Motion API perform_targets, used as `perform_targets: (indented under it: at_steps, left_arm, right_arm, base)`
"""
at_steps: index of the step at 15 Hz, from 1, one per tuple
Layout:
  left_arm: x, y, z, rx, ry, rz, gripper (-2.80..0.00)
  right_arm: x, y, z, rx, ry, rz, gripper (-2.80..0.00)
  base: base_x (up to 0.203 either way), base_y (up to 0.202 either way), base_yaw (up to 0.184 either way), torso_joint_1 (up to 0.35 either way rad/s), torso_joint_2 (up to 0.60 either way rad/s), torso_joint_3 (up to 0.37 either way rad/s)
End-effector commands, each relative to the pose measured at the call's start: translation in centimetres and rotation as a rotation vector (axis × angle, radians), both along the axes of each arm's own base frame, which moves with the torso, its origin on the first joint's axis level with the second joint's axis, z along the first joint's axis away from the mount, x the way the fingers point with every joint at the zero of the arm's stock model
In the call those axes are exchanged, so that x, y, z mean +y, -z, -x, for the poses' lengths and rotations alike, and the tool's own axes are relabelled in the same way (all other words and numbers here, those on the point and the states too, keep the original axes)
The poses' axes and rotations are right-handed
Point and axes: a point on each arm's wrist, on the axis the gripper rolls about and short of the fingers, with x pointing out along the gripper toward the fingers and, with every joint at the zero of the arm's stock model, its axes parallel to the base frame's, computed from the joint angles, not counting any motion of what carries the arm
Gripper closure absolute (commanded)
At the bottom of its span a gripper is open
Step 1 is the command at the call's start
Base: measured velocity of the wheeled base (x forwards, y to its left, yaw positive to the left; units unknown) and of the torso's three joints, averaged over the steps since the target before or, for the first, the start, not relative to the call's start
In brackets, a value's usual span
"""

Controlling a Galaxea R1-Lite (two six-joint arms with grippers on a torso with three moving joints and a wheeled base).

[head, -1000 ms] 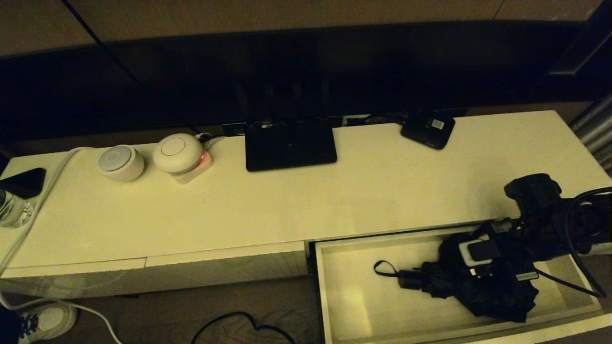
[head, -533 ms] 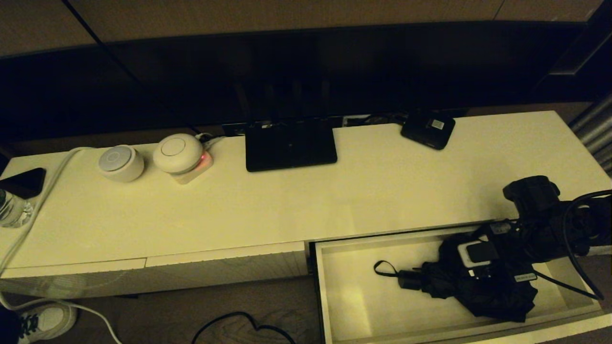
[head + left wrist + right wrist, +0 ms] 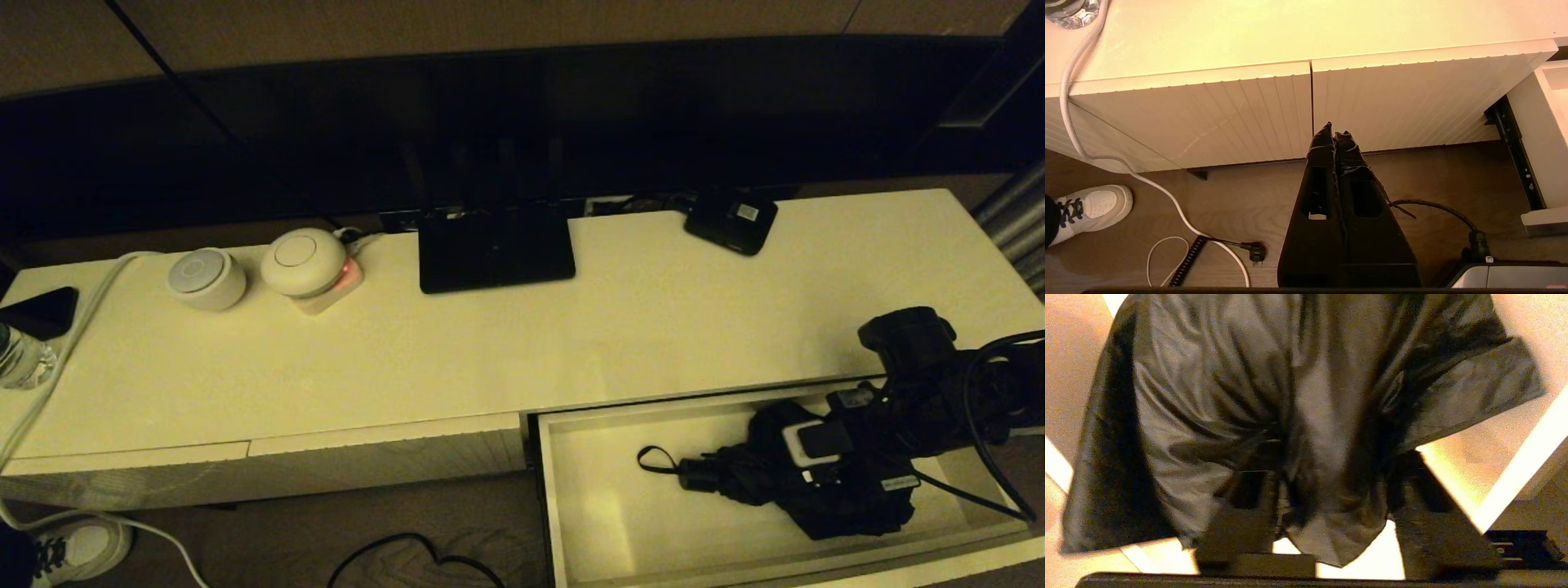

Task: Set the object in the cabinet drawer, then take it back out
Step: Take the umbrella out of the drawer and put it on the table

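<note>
The black folding umbrella lies inside the open cream drawer at the cabinet's right end. Its short handle and strap loop point left. My right gripper reaches down into the bunched canopy and is closing on the umbrella. In the right wrist view the dark fabric fills the picture. Folds lie between the two fingers of the right gripper, and the pale drawer floor shows beyond them. My left gripper is shut on nothing, parked low in front of the closed ribbed fronts.
On the cabinet top stand a flat black router, a small black box with a sticker, two white round devices and a phone. A white cable hangs down the left end. A white shoe is on the floor.
My right arm has shifted a little in the drawer. The umbrella's canopy now looks more tightly bunched. The handle has hardly moved.
</note>
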Motion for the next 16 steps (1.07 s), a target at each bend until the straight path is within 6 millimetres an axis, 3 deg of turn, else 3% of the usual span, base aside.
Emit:
perform_targets:
  at_steps: [1, 5, 16]
  left_arm:
    - [0.0, 0.1, 0.0, 0.003, -0.001, 0.000, 0.00]
    - [0.0, 0.1, 0.0, 0.003, -0.001, 0.000, 0.00]
    - [0.0, 0.1, 0.0, 0.003, -0.001, 0.000, 0.00]
  right_arm:
    - [0.2, -0.2, 0.1, -0.005, -0.016, 0.003, 0.00]
    - [0.4, -1.3, 0.9, -0.036, -0.020, 0.004, 0.00]
    - [0.7, -8.0, 6.8, -0.255, -0.014, -0.009, 0.00]
  base:
    - [0.000, 0.000, 0.000, 0.000, 0.00, 0.000]
    - [0.000, 0.000, 0.000, 0.000, 0.00, 0.000]
    - [0.000, 0.000, 0.000, 0.000, 0.00, 0.000]
